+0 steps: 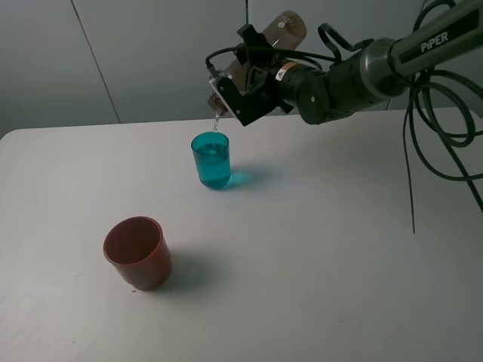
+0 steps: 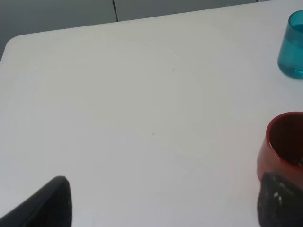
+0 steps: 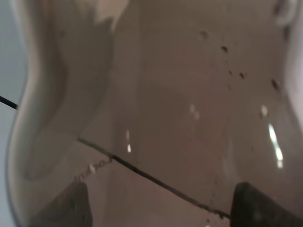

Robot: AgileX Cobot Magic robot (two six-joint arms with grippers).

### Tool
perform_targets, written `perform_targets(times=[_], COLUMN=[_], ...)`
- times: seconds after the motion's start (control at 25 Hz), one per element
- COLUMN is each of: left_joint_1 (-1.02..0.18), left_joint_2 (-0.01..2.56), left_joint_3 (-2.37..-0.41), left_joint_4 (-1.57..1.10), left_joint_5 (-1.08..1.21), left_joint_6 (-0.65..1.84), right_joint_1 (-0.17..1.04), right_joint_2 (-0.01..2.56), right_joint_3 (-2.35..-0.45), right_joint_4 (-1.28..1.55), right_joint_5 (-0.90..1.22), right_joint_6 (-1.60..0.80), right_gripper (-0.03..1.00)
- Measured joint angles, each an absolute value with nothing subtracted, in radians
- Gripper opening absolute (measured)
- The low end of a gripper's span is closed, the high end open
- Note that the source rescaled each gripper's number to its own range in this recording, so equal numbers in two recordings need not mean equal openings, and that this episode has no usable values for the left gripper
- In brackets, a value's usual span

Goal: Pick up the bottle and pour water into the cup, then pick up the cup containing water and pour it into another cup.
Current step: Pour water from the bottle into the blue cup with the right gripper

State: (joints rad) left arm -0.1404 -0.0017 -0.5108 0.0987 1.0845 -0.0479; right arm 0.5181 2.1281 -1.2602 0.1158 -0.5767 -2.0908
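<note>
Up over the white table (image 1: 339, 249), the right gripper (image 1: 245, 72) is squeezed tight on the bottle (image 1: 285, 29) and holds it tipped, mouth down, over the blue cup (image 1: 212, 162). A thin bit of water (image 1: 216, 121) drops from the mouth into that cup. The gripper hides the bottle's middle. Close up in the right wrist view the bottle fills everything, brown and blurry. The red cup (image 1: 137, 253) stands well apart from the blue cup. Only two dark fingertips (image 2: 47, 203) of the left gripper (image 2: 163, 203) show, cut off at the edge, spread wide with nothing between them. One tip covers part of the red cup
</note>
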Motion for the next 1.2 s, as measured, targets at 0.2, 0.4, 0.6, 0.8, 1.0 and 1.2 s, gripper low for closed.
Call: perform_targets(times=[0.2, 0.4, 0.6, 0.8, 1.0, 1.2], left_joint_1=[-0.140, -0.140, -0.140, -0.140, -0.140, -0.140], left_joint_2=[-0.002, -0.002, -0.002, -0.002, -0.002, -0.002], left_joint_3=[-0.511, -0.511, -0.511, -0.511, -0.511, -0.511], left_joint_4=[0.099, 0.099, 0.099, 0.099, 0.099, 0.099], left_joint_5=[1.085, 1.085, 1.085, 1.085, 1.085, 1.085], left_joint_6=[-0.048, -0.048, -0.048, -0.048, -0.048, -0.048], right_joint_1=[0.518, 0.518, 0.518, 0.518, 0.524, 0.526], right_joint_2=[2.128, 2.128, 2.128, 2.128, 2.128, 2.093], right_joint_3=[-1.260, -1.260, -1.260, -1.260, -1.260, -1.260], right_joint_4=[0.114, 0.114, 0.113, 0.111, 0.111, 0.113], right_joint_5=[-0.584, -0.584, -0.584, -0.584, -0.567, -0.355], right_joint_6=[-2.091, -2.091, -2.091, -2.091, -1.986, -1.802], right_gripper=[0.00, 0.00, 0.00, 0.00, 0.00, 0.00])
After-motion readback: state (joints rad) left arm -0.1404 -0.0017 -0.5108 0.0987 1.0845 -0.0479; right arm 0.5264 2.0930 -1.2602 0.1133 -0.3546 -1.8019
